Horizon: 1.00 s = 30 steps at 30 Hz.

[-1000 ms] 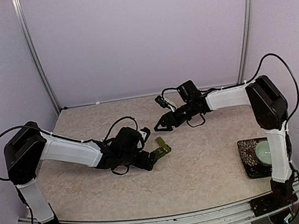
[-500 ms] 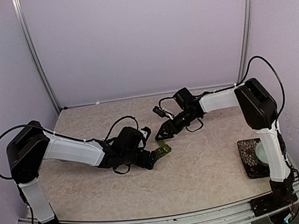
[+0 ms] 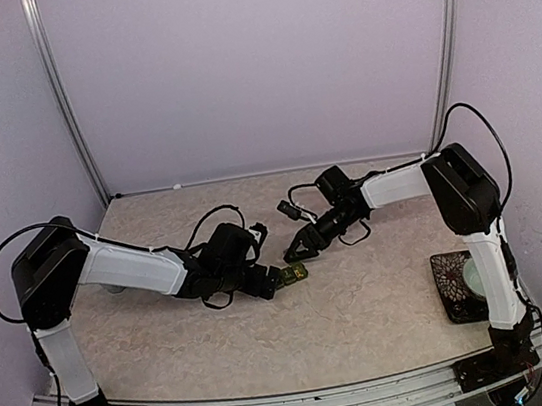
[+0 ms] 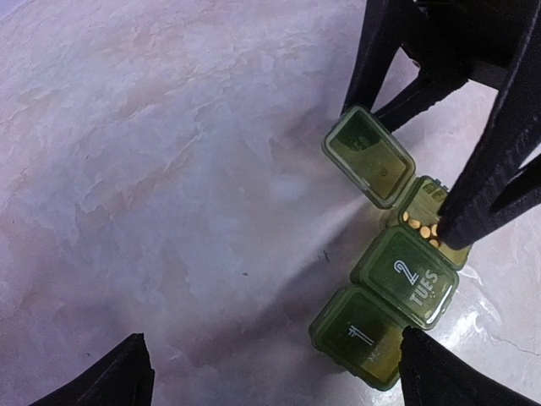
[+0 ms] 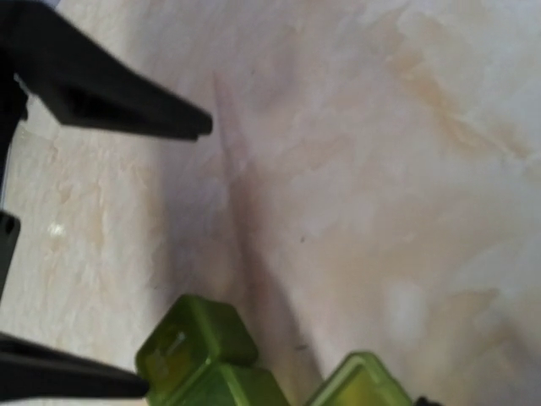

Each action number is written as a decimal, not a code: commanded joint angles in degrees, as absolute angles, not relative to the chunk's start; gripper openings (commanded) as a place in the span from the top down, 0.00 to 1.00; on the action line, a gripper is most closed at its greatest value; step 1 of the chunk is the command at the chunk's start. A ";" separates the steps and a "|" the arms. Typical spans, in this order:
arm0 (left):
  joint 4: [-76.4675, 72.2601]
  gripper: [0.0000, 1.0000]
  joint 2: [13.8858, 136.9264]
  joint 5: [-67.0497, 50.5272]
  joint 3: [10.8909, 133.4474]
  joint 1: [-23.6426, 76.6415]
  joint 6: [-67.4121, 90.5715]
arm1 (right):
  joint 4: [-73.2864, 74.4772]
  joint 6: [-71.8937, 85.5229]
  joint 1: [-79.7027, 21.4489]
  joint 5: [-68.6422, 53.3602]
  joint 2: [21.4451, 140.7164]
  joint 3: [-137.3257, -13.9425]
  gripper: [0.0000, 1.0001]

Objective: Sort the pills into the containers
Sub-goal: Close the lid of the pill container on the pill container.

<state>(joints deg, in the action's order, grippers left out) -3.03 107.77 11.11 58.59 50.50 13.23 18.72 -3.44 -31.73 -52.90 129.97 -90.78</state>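
Definitely a robotics lab test cell, not a home or kitchen. Two white-and-black arms (image 3: 129, 268) are seen bolted to an aluminium rail (image 3: 279, 404) well back from the fingers (image 4: 494, 161), on the near side, with loose black cables (image 3: 214, 217) draped along them. Beyond the fingers and off to both sides, plain lilac panels (image 3: 252, 64) are held up by bare metal posts (image 3: 63, 101). A marble-look tabletop (image 3: 367, 311) is laid right under the fingers.
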 commanded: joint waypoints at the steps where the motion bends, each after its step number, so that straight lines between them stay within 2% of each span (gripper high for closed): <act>1: -3.39 0.01 107.75 10.27 59.94 49.60 12.62 | 19.87 -5.18 -31.11 -54.83 129.55 -89.51 0.29; 30: -2.63 0.04 114.41 5.78 63.82 47.55 12.81 | 19.09 -5.65 -31.11 -56.92 127.79 -88.62 0.31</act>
<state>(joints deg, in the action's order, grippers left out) -3.90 111.70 6.35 62.43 47.81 13.26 19.00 -4.58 -31.73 -54.98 129.84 -89.25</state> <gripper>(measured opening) 0.971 0.690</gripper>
